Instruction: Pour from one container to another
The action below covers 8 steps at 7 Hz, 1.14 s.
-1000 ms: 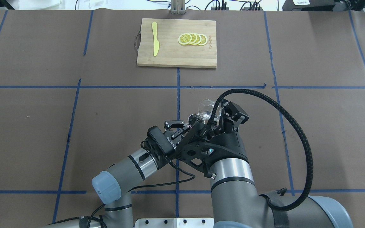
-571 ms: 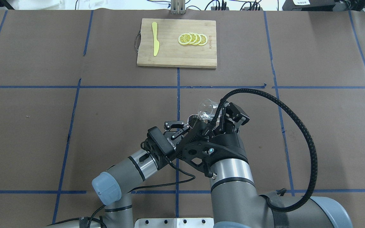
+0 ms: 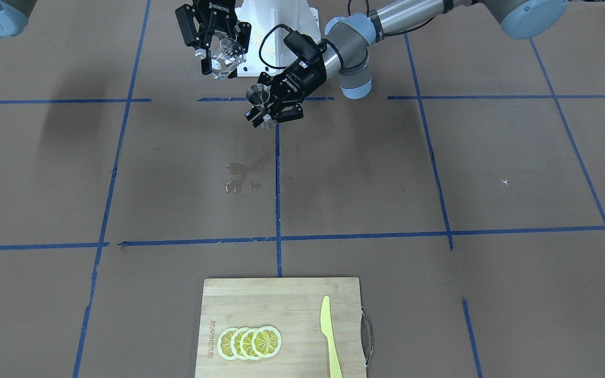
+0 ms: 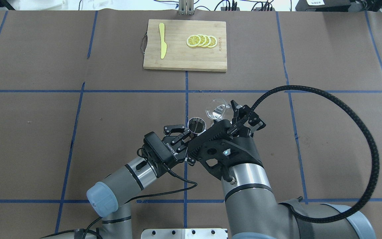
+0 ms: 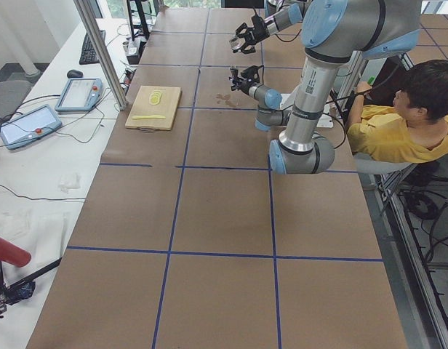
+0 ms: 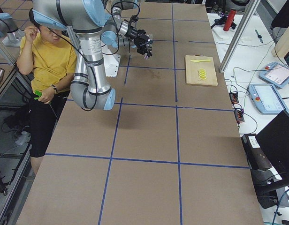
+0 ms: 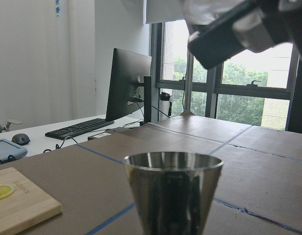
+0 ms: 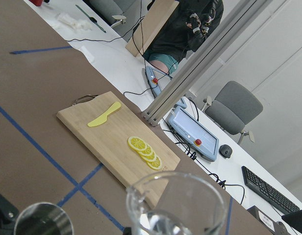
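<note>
Whereas a second ago the glass cup (image 4: 216, 111) leaned over the jigger (image 4: 196, 125), it now sits less tilted, apart and just right of it at frame centre, clamped in the right claw (image 3: 223, 62). The left claw (image 3: 268, 111) grips the jigger's waist. Pouring appears finished; wet patches (image 3: 242, 176) mark the worktop (image 3: 439, 173).

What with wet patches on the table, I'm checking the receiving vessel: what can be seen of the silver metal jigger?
The silver hourglass-shaped metal jigger looks like polished steel, with a wide upper cone and a thin round rim that narrows to a waist. It stands upright, mouth up, gripped low down by the left pincer, the only thing touching it. The pincer mostly hides its lower cone. The inside looks dark and reflective, and I cannot tell whether it holds liquid. The clear glass cup hangs near its rim, apart.
</note>
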Motion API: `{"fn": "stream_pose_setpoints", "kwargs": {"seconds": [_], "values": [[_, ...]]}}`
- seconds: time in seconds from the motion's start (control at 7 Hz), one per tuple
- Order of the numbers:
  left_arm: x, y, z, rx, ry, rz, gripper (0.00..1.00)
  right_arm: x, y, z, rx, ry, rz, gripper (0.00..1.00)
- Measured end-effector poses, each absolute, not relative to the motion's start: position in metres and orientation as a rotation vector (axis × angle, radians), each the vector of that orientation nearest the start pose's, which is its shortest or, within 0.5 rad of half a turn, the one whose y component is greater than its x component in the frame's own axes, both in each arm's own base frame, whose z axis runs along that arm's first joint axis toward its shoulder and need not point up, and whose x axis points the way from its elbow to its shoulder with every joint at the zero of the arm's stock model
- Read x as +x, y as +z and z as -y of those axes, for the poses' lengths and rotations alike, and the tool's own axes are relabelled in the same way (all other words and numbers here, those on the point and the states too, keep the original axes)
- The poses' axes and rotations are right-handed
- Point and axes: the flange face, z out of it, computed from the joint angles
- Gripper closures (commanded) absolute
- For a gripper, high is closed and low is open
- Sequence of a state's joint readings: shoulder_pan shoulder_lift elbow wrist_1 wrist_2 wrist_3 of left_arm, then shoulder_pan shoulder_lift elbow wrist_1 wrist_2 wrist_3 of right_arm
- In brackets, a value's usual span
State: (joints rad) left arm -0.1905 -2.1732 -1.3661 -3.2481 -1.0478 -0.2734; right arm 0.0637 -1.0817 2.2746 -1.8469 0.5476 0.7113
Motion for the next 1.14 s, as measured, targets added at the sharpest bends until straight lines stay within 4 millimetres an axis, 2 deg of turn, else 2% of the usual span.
{"fn": "stream_pose_setpoints", "kwargs": {"seconds": [0.43,0.71,0.86,1.14], "values": [[0.541,0.254,0.305,1.591,0.047,-1.169,1.0,-0.406,0.121,0.256,1.195,-0.107,0.398,1.0],[0.502,0.267,0.311,1.609,-0.055,-1.099,1.0,-0.392,0.136,0.273,1.156,-0.029,0.459,1.0],[0.491,0.275,0.316,1.612,-0.091,-1.061,1.0,-0.385,0.149,0.282,1.136,-0.009,0.475,1.0],[0.468,0.303,0.331,1.612,-0.14,-0.968,1.0,-0.372,0.171,0.299,1.096,0.003,0.469,1.0]]}}
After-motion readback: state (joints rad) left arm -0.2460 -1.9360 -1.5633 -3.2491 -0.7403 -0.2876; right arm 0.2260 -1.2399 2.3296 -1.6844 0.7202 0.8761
